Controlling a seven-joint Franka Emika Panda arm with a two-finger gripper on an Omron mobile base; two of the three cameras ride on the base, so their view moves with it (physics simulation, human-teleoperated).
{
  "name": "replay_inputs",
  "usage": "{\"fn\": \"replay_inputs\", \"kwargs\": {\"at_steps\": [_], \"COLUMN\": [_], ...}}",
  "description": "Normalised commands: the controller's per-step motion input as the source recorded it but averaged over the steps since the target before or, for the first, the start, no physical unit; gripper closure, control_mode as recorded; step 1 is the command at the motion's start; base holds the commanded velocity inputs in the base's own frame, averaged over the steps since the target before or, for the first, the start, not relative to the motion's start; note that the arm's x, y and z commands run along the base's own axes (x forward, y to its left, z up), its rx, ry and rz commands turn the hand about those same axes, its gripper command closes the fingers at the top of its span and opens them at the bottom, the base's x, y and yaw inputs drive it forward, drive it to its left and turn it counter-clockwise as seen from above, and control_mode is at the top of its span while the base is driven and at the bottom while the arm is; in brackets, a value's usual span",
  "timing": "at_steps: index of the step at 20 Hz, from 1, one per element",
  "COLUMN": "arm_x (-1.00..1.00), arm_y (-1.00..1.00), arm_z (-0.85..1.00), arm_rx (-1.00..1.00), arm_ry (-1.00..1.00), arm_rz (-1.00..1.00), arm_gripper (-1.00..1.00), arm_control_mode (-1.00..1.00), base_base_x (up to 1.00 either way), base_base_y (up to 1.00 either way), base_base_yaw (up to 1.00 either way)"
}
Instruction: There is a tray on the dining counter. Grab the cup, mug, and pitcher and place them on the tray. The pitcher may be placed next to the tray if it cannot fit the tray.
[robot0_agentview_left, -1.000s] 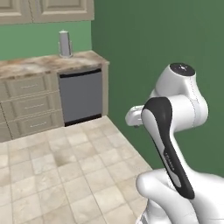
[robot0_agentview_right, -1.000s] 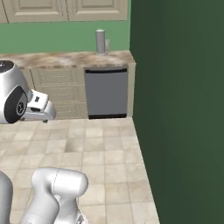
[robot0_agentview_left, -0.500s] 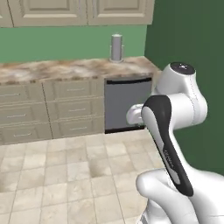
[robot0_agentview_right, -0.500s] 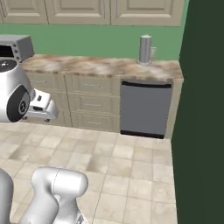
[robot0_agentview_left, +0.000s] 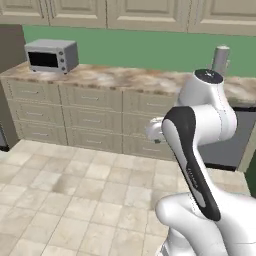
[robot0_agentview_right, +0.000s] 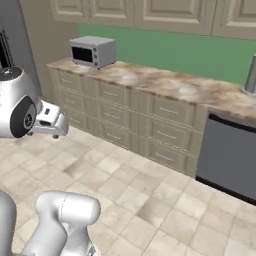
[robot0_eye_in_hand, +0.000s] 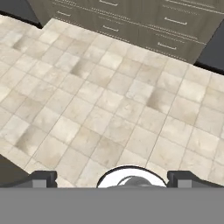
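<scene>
Two finger tips of the gripper (robot0_eye_in_hand: 111, 177) stand wide apart at the bottom of the hand view, holding nothing, above the tiled floor (robot0_eye_in_hand: 100, 100). At upper left of both base views a toaster oven (robot0_agentview_left: 51, 55) sits on the counter with cream drawers (robot0_agentview_right: 150, 82). No task thing can be located.

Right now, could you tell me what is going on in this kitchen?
The robot is between stops, with nothing in hand. Its arm is folded up and its pincer is open and empty, pointing down at bare floor tiles. Ahead is a marbled counter with cream drawers, carrying a toaster oven and a grey canister, with a dishwasher beside the drawers. Picking up the cup, mug and pitcher has yet to begin.
</scene>
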Motion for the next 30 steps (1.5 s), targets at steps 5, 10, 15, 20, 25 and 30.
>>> {"fn": "replay_inputs", "kwargs": {"at_steps": [5,10,15,20,25,30], "arm_x": [0.00,0.00,0.00,0.00,0.00,0.00], "arm_y": [0.00,0.00,0.00,0.00,0.00,0.00], "arm_z": [0.00,0.00,0.00,0.00,0.00,0.00], "arm_rx": [0.00,0.00,0.00,0.00,0.00,0.00], "arm_ry": [0.00,0.00,0.00,0.00,0.00,0.00], "arm_rz": [0.00,0.00,0.00,0.00,0.00,0.00], "arm_gripper": [-1.00,-1.00,-1.00,-1.00,-1.00,-1.00], "arm_control_mode": [1.00,1.00,1.00,1.00,1.00,1.00], "base_base_x": [0.28,0.15,0.21,0.43,0.65,0.96], "base_base_y": [-0.14,-0.28,-0.31,-0.56,-0.88,-0.80], "base_base_yaw": [0.81,0.87,0.86,0.66,0.14,-0.01]}}
